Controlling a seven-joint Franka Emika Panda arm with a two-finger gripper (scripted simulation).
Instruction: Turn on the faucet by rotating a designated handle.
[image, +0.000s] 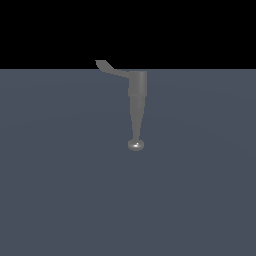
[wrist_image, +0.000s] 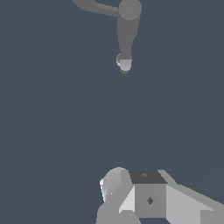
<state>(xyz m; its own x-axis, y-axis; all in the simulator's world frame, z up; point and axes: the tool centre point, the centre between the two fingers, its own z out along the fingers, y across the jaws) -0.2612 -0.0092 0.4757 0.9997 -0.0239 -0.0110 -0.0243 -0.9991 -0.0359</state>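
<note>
The grey faucet (image: 137, 92) has a stepped cylindrical body that tapers to a thin neck ending in a shiny round knob (image: 135, 145). Its thin flat handle (image: 107, 66) juts from the top of the body toward the exterior view's left, with a bent, widened tip. In the wrist view the faucet (wrist_image: 127, 35) and the handle (wrist_image: 94, 6) lie far from my gripper (wrist_image: 131, 192). Only part of the gripper shows at the picture's edge, and nothing is between its fingers. The gripper is out of the exterior view.
A flat grey-blue floor (image: 60, 190) spreads around the faucet. Behind it the background is black (image: 200, 30).
</note>
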